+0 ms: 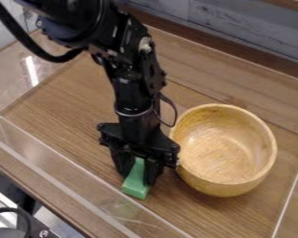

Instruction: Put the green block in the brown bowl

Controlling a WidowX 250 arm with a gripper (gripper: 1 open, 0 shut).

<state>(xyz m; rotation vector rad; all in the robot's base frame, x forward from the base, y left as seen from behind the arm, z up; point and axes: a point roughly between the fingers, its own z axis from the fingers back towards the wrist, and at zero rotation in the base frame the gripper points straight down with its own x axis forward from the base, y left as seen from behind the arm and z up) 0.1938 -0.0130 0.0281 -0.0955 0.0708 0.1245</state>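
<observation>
A brown wooden tabletop [59,107] with visible grain is shown, crossed by thin pale lines along its near left part and on the right. The round light-brown bowl [223,149] is set upright on the wood, right of the middle of the view, with its open side turned up. The bright green block [137,179] is laid on the tabletop just beside the bowl, toward the near left; part of it is hidden, so its full outline cannot be made out.
</observation>
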